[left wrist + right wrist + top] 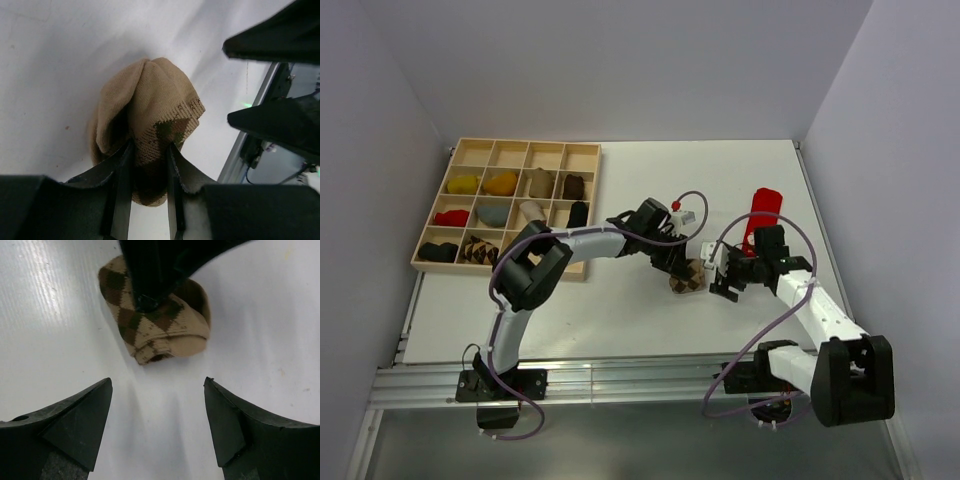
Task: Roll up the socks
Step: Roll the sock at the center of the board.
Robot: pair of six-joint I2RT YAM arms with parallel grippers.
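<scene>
Left gripper pinched the soft, likely springy sock by its folded edge, a sound hold; right gripper beside gaped empty.

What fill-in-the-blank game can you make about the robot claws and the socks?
1. The left claw pinches the argyle sock, which is patterned tan and ____.
2. The right claw is wide ____ and holds nothing.
3. The red sock lies flat on the white ____.

Missing words: brown; open; table.
</scene>
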